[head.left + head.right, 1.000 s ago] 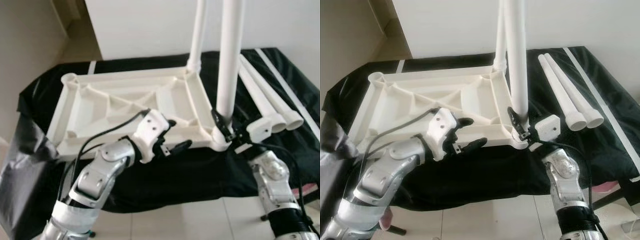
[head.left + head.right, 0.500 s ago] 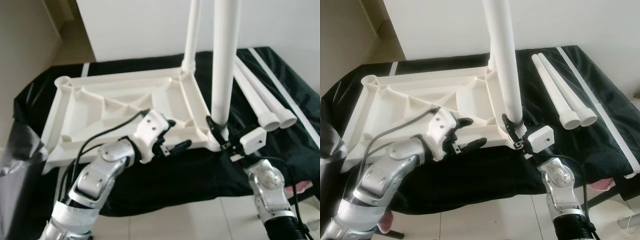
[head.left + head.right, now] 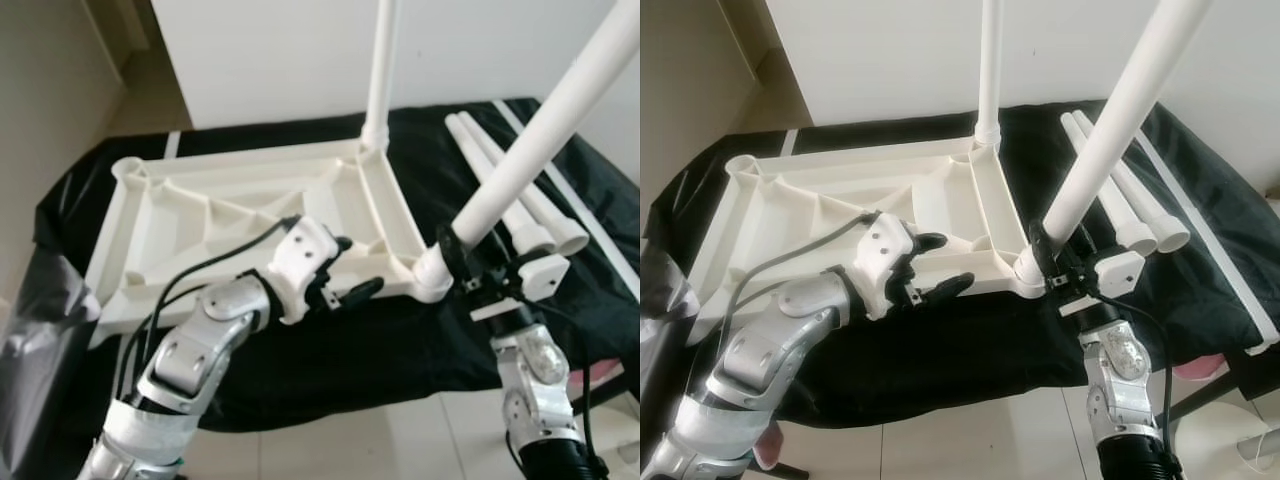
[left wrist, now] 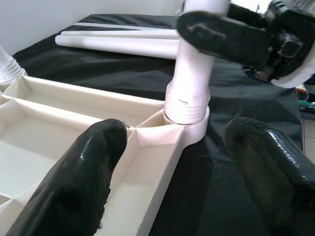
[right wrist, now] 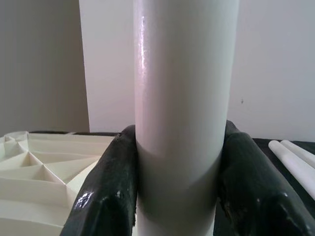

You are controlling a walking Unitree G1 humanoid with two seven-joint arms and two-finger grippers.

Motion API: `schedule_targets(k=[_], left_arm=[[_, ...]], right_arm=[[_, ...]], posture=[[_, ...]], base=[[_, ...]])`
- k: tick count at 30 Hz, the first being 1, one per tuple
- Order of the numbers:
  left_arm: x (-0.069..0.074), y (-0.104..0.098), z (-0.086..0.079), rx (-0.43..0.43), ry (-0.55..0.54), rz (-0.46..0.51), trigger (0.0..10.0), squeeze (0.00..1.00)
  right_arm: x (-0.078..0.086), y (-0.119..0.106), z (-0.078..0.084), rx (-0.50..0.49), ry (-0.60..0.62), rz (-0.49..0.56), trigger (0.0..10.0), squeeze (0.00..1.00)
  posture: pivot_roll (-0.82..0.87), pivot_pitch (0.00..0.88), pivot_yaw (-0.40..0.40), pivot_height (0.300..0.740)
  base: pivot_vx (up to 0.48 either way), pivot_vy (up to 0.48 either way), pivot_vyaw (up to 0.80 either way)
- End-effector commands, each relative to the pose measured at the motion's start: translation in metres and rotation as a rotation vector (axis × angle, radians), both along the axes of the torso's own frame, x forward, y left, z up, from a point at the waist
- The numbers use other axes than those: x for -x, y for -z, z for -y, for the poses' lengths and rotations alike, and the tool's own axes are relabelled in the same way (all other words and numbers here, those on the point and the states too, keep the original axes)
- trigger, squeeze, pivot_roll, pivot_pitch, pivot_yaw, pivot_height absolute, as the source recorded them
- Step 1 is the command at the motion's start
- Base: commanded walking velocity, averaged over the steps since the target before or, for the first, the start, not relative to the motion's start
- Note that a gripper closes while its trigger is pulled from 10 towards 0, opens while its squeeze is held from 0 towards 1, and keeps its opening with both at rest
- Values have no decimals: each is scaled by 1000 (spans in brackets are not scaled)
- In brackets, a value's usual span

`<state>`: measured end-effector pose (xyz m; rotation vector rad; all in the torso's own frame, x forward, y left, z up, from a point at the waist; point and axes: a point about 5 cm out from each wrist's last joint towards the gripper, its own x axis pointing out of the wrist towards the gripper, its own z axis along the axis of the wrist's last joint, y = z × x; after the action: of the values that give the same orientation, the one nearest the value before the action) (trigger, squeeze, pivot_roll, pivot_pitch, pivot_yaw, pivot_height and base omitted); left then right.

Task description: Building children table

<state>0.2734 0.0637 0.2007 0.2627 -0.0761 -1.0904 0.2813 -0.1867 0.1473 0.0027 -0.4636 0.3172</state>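
A white plastic tabletop (image 3: 240, 215) lies upside down on a table covered with a black cloth (image 3: 330, 350). You can see the ribs on its underside. It is the big thing in the middle, so everything else is told from it.

At the near edge of the tabletop is the left pincer (image 3: 348, 268). Its two black fingers (image 4: 81, 182) are spread wide apart and hold nothing. One finger is over the tabletop's rim and the other hangs over the black cloth just in front of it.

At the far right corner of the tabletop a white leg (image 3: 380, 70) stands straight up in its socket.

At the near right corner a second leg (image 3: 545, 125) sits in the round socket (image 4: 189, 123), but it leans away to the right. The right pincer (image 3: 1058, 262) is closed around this tilted leg, just above the socket, with a black finger (image 5: 106, 189) pressed on each side.

To the right of the tabletop two more white legs (image 3: 510, 195) lie flat on the cloth, side by side and touching.
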Motion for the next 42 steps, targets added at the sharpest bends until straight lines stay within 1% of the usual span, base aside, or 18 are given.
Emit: schedule_targets(k=[1,4,6,8,10,15,19,21,24,26,27,29,31,36,37,38,41,42], left_arm=[[2,0,2,-10,33,-3,10000,0],[2,0,2,-10,33,-3,10000,0],[2,1,1,-10,33,-4,10000,0],[2,1,1,-8,29,-4,10000,0],[3,1,1,-7,26,-4,10000,0],[3,1,1,-6,22,-3,10000,0],[3,1,1,-4,23,-3,10000,0],[3,0,1,-4,23,-3,10000,0],[3,0,1,-5,20,0,10000,0],[3,0,1,-4,21,-1,10000,0],[3,0,1,-4,21,-1,10000,0],[4,0,1,-4,23,-3,10000,0],[4,0,1,-5,25,-4,10000,0],[4,0,2,-6,31,-6,10000,0],[4,0,2,-7,33,-6,10000,0],[3,0,2,-8,33,-7,10000,0],[3,0,2,-8,32,-7,10000,0],[3,0,2,-8,32,-7,10000,0]], right_arm=[[6,56,6,36,28,-319,10000,0],[6,56,6,36,28,-319,10000,0],[2,54,4,61,25,-328,10000,0],[-7,51,0,152,19,-350,10000,0],[-9,51,0,171,21,-364,10000,0],[-12,52,3,153,31,-388,10000,0],[-13,49,5,152,42,-372,10000,0],[-12,48,5,128,47,-361,10000,0],[-5,45,10,11,48,-319,10000,0],[-1,46,15,-59,60,-321,10000,0],[-1,46,15,-59,60,-321,10000,0],[1,50,21,-113,77,-350,10000,0],[1,50,24,-140,79,-352,10000,0],[-1,53,29,-121,103,-373,10000,0],[-2,54,29,-97,108,-382,10000,0],[-2,50,24,-1,75,-346,10000,0],[1,46,16,86,24,-304,10000,0],[1,46,16,86,24,-304,10000,0]], posture=[[-47,78,65,740],[-47,78,65,740],[-44,76,59,740],[-38,72,53,740],[-37,71,50,740],[-37,71,49,740],[-39,71,47,740],[-39,71,47,740],[-40,73,45,740],[-41,75,47,740],[-41,75,47,740],[-44,78,50,740],[-48,81,53,740],[-51,86,58,740],[-53,88,60,740],[-51,91,59,740],[-50,92,57,740],[-50,92,57,740]], base=[[0,0,0],[0,0,0],[0,0,0],[0,0,0],[0,0,0],[0,0,0],[0,0,0],[0,0,0],[0,0,0],[0,0,0],[0,0,0],[0,0,0],[0,0,0],[0,0,0],[0,0,0],[0,0,0],[0,0,0],[0,0,0]])
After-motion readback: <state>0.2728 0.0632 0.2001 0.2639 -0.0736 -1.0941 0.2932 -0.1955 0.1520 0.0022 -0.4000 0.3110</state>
